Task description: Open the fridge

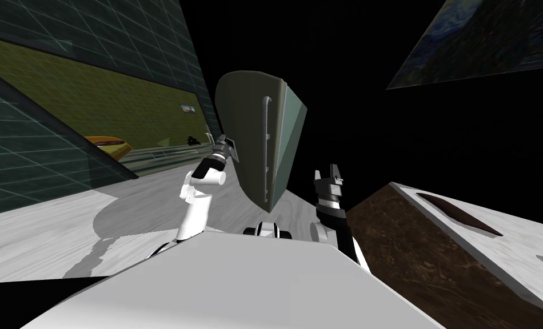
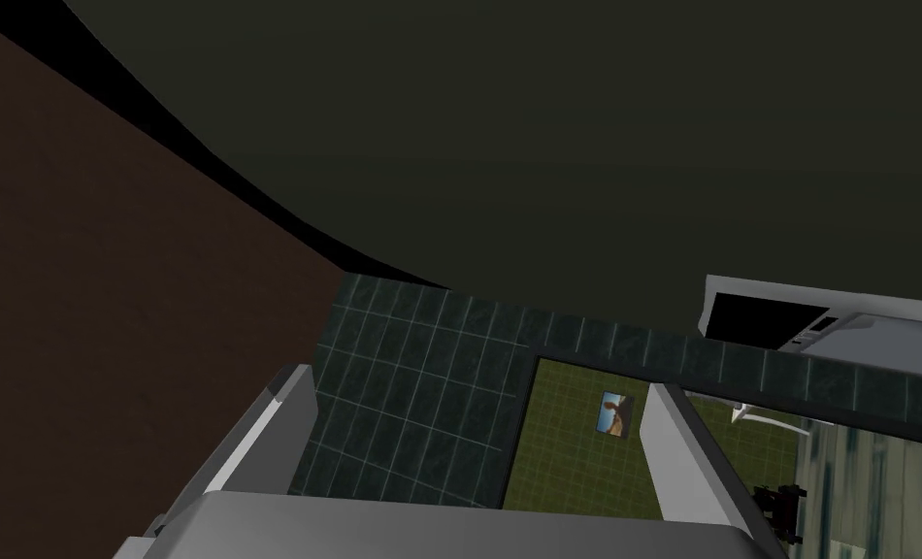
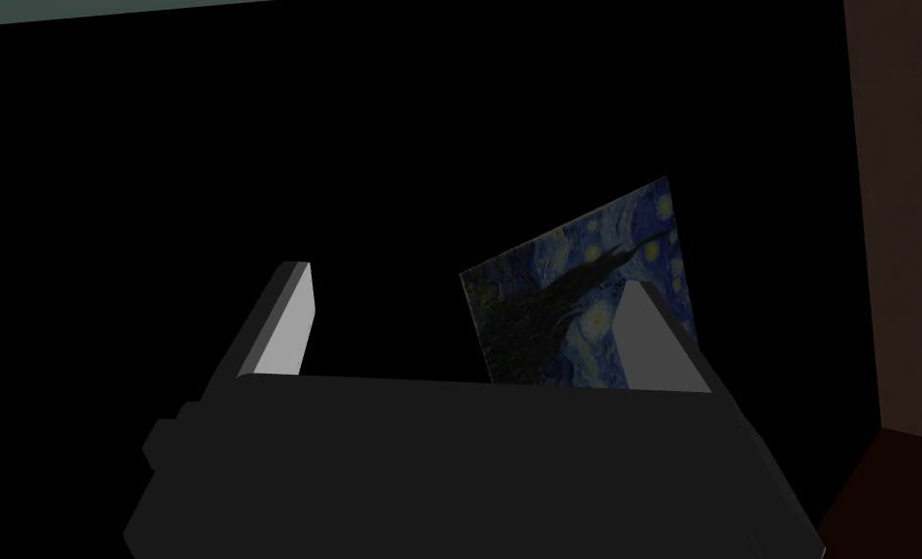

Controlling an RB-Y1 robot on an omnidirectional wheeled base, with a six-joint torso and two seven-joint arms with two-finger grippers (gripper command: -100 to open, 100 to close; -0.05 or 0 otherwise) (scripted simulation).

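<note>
The dark fridge point(image 1: 253, 143) is in the air above the pale floor point(image 1: 64, 228).

The fridge point(image 1: 252, 114) is a dark olive box with a rounded top and a paler grey-green side. It is in the air above the pale floor point(image 1: 64, 228). Its door point(image 1: 243, 163) sits flush, with a long grey handle point(image 1: 266, 134) running vertically near the edge.

Dim light is lying over every view, pure black areas point(image 1: 379, 114) swallowing much. A soft grey shadow point(image 1: 109, 221) is falling across the pale wood-grain floor point(image 1: 27, 243); the wide lens is splaying the dark green tiled walls point(image 1: 24, 165)
</note>
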